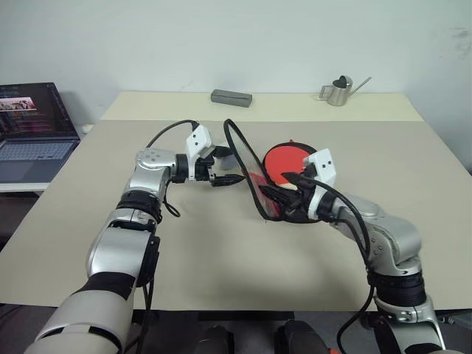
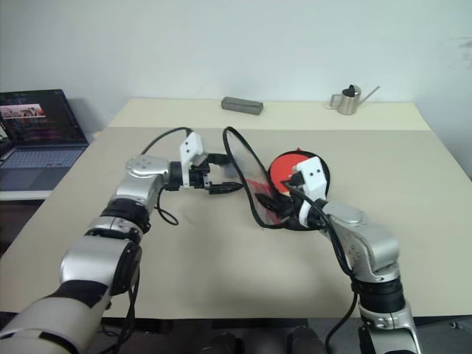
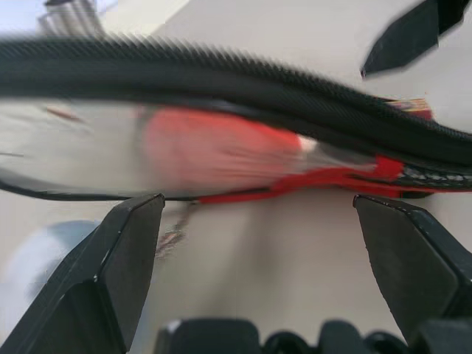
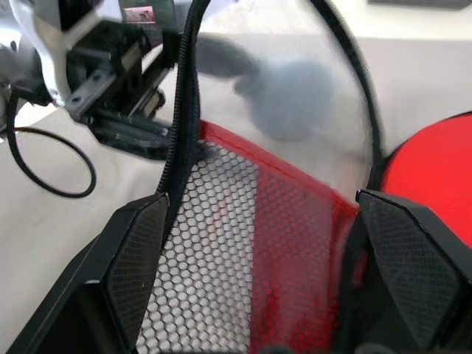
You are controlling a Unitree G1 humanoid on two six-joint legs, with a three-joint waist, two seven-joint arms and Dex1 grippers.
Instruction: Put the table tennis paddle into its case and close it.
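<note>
The case [image 1: 254,177] lies near the middle of the table [image 1: 88,221] with its flap standing upright, a black zip rim framing a clear panel and a red mesh strip at the base; the table tennis paddle [image 1: 286,160] rests in the lower half behind that flap, its red face up, so the insertion looks done and the closing step is in hand; the left gripper [image 1: 227,179] hovers just beside the raised flap on its outer side, fingers spread wide and grasping nothing, the zip rim crossing close in front of them in the left wrist view; the right gripper [image 1: 284,193] sits low at the near edge of the case, likewise spread and empty, with the mesh between its fingers in the right wrist view; the next move, as I judge it, calls for the left gripper to push the flap down over the paddle while the right draws back to the right, away from the case, then to find the zip pull, which I cannot make out here.
</note>
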